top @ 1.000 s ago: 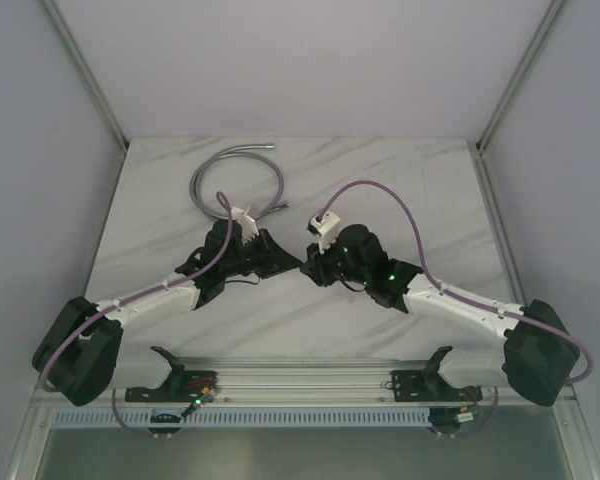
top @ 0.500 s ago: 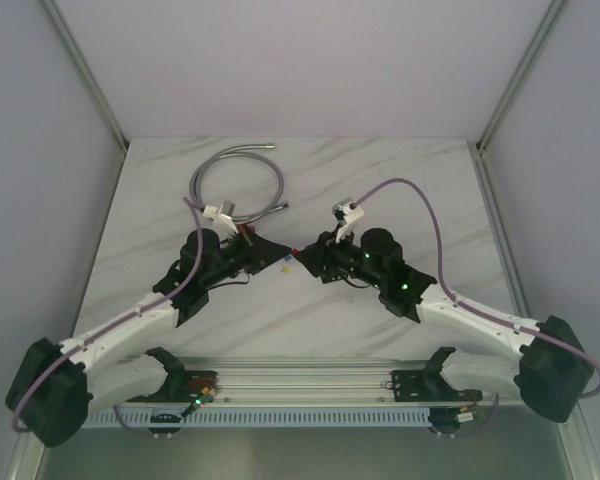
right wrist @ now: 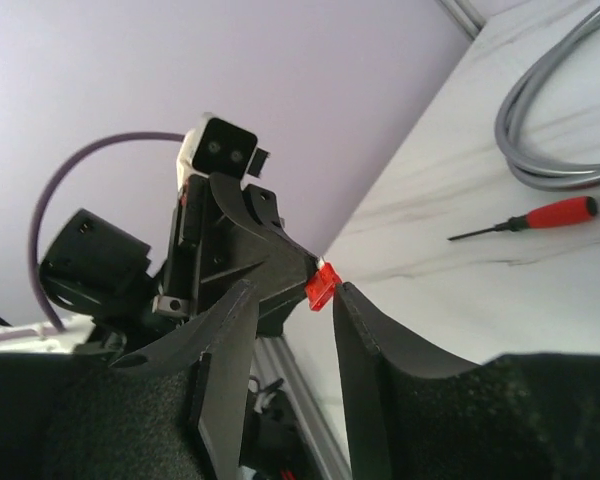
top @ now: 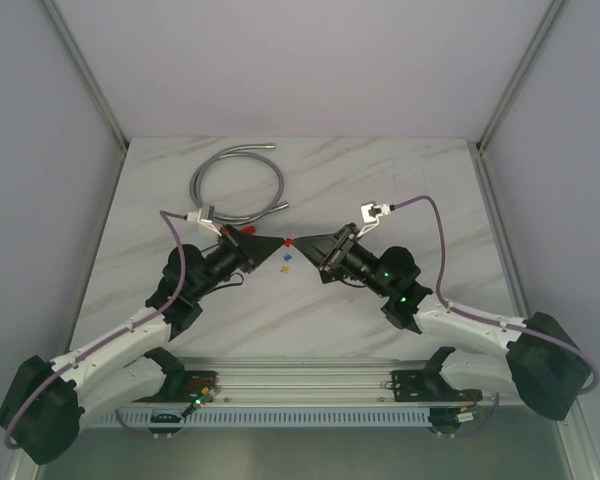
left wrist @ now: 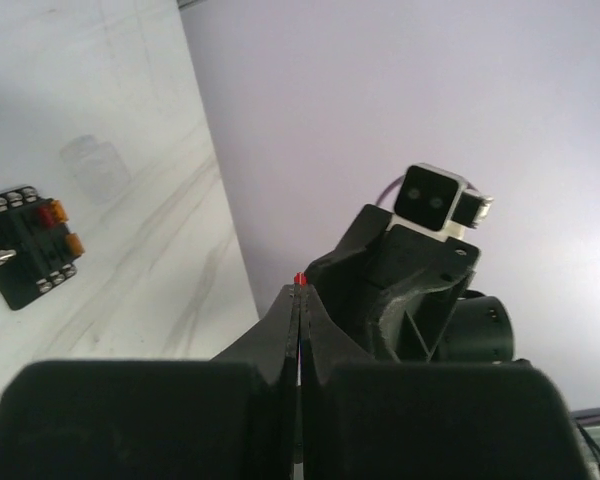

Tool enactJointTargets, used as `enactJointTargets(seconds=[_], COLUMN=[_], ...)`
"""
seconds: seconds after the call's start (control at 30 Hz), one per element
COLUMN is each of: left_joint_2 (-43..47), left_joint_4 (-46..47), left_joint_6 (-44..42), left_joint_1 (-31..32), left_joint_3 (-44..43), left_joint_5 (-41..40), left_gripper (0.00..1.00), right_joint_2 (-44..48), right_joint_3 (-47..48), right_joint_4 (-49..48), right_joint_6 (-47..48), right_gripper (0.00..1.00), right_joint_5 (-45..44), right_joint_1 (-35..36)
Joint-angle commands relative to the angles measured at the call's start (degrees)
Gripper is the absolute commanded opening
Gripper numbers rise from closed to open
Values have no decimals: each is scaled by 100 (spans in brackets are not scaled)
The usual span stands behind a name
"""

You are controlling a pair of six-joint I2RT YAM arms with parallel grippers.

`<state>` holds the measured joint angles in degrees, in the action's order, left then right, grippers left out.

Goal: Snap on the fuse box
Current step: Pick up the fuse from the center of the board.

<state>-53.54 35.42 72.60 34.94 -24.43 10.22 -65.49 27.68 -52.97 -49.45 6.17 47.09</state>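
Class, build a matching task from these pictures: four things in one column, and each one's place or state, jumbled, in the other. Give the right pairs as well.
Things
1. fuse box
2. red fuse
3. screwdriver
4. right tool

Place or state
A. open, fingers apart
B. lying beside the grey hose
C. flat on the table, some slots filled
D. pinched at the tip of the shut left tool

Pairs: 1-C, 2-D, 3-B, 4-A
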Motion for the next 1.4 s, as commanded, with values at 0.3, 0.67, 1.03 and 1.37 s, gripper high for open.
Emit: enactJointTargets(seconds=[0.3, 0.67, 1.03, 1.37], left_joint_2=[149, 14, 200, 661], left_joint_4=[1033, 1516, 883, -1399], left_joint_6=[344, 518, 224, -1421], left_joint_1=[251, 418, 428, 164], left_joint_3=[87, 232, 292, -120], left_joint_5=[-129, -336, -658, -1144], left_gripper=[0, 0, 21, 40], right_joint_2=[-437, -801, -545, 259], right_joint_3=[-105, -94, -135, 810], right_joint_4=[-1426, -2194, -1491, 2842], right_joint_6=[-916, -1325, -1107, 425], right_gripper=[38, 21, 0, 0], right_joint_5=[-224, 152, 252, 304], right_joint_1=[-7, -7, -187, -879])
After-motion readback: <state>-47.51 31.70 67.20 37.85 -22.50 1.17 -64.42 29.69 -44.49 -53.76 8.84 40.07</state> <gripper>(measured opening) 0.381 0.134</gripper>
